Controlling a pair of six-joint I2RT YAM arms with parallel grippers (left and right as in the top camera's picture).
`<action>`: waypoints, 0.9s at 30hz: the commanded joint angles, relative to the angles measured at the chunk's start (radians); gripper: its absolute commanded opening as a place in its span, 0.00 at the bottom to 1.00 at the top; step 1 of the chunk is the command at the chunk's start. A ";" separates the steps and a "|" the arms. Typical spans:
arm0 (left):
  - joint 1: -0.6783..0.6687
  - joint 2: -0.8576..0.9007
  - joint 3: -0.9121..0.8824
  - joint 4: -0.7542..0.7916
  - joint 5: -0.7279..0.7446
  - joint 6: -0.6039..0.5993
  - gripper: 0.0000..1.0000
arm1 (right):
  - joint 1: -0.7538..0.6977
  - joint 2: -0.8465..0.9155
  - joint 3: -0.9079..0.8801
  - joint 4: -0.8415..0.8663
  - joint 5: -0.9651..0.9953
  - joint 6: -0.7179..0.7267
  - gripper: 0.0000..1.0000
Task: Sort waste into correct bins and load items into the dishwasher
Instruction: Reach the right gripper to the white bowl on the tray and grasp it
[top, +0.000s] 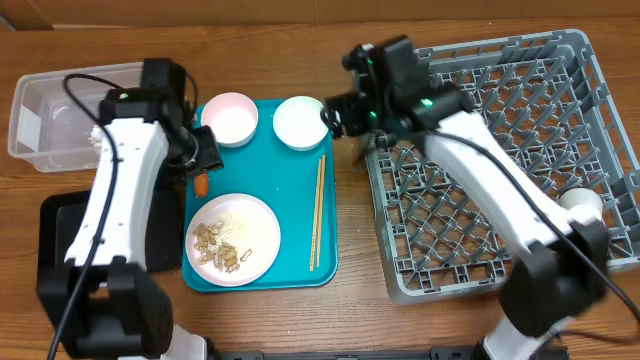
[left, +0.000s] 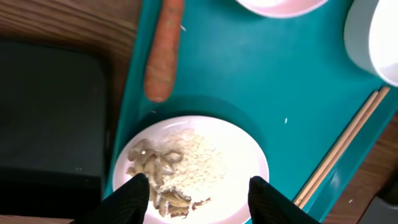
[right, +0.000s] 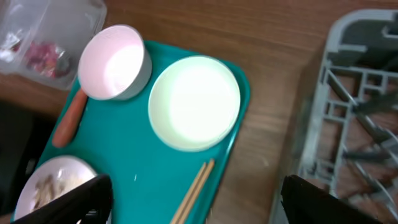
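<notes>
**While left gripper (left: 198, 193) and right gripper (right: 196, 186) gape empty, teal tray (left: 249, 68) sits loaded**

Under the left gripper sits the plate (left: 230, 149) of food scraps (left: 158, 168), the carrot (left: 163, 50) just ahead. Only the right wrist view shows the red wrapper (right: 40, 55) in the clear tub (right: 18, 25), ahead-left of that gripper, beyond the pink bowl (right: 115, 62). Only overhead shows the cup (top: 582, 200) in the dish rack (top: 600, 90).

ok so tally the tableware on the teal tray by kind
bowls: 2
plate: 1
chopsticks: 2
total: 5
</notes>
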 joint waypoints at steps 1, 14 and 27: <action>0.009 -0.051 0.016 -0.002 -0.028 -0.012 0.54 | 0.018 0.097 0.047 0.025 0.034 0.050 0.87; 0.008 -0.049 0.015 -0.002 -0.028 -0.012 0.55 | 0.055 0.275 0.047 0.161 0.141 0.060 0.79; 0.008 -0.049 0.015 -0.002 -0.028 -0.008 0.56 | 0.087 0.373 0.046 0.200 0.155 0.085 0.47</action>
